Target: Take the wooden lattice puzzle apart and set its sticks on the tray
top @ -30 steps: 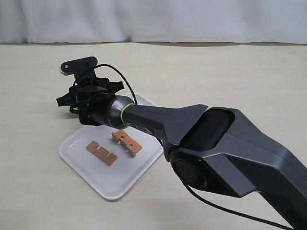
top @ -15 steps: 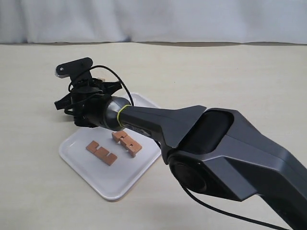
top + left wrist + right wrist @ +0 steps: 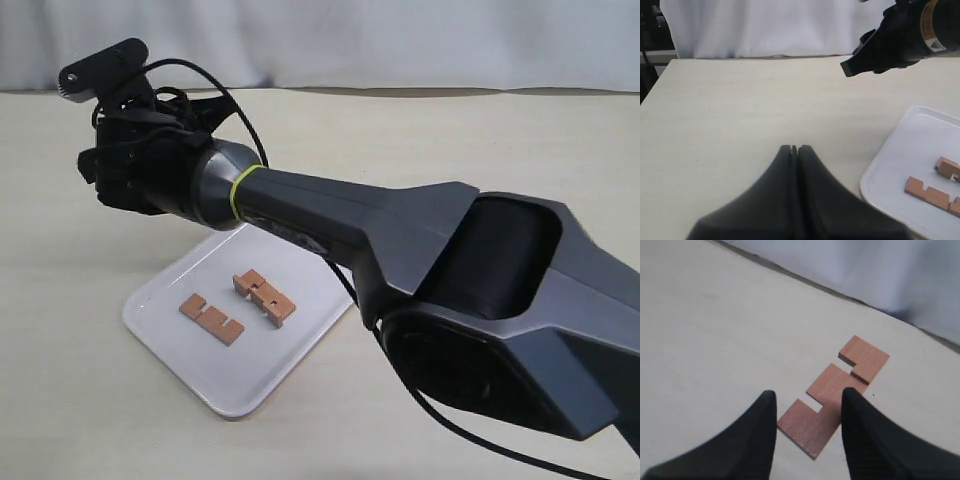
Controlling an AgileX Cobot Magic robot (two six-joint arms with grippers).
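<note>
Two notched sticks are laid on the white tray at lower left, while one stick is held above the table by the right pincer; the left pincer is closed empty.

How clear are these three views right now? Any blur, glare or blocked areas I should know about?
Exterior view: even soft light and no glare, but the right arm blocks much of the frame, hiding its fingertips. Left wrist view: the shut left tool looks soft up close; tray sharp. Right wrist view: the right tool is blurred, the wooden stick in its grip fairly sharp, the backdrop hazy.
</note>
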